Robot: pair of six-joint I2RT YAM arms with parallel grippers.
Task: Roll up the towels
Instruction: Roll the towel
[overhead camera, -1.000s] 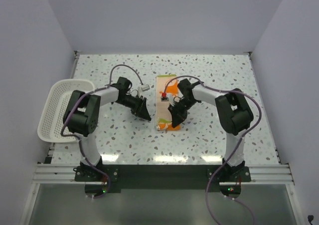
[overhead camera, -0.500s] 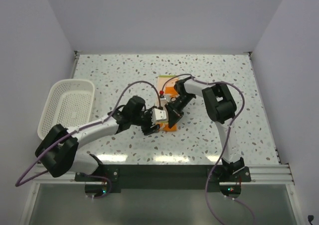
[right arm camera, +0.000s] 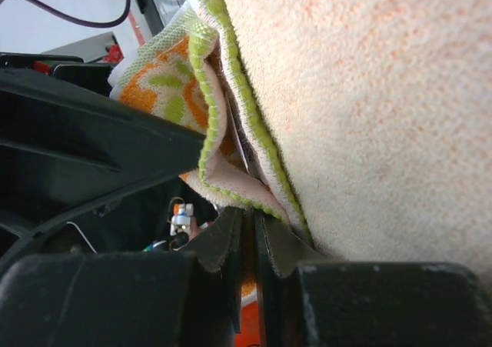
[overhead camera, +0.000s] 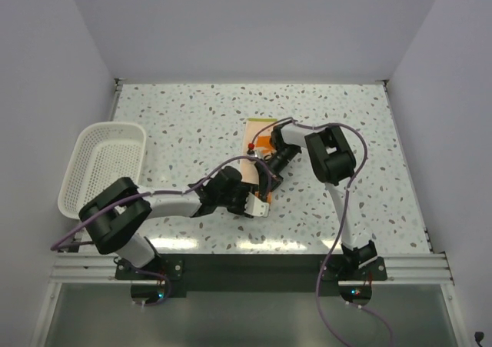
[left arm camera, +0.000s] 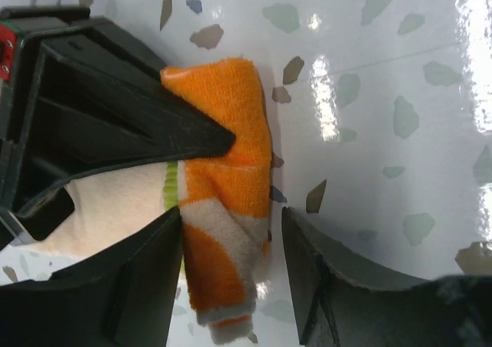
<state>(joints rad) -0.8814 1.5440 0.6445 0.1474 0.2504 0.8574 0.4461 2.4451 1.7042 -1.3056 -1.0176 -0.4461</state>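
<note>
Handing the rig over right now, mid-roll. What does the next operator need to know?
Left gripper: open, fingers straddling the rolled end of the towel, not clamped.
Right gripper: shut on a towel edge at the roll.
Towel: in the middle of the table; near end rolled into a short bundle, far end lying flat toward the back.
White basket: at the left edge, apart from the towel.
Done: roll started.
Left: likely roll up the flat remainder, then release.
</note>
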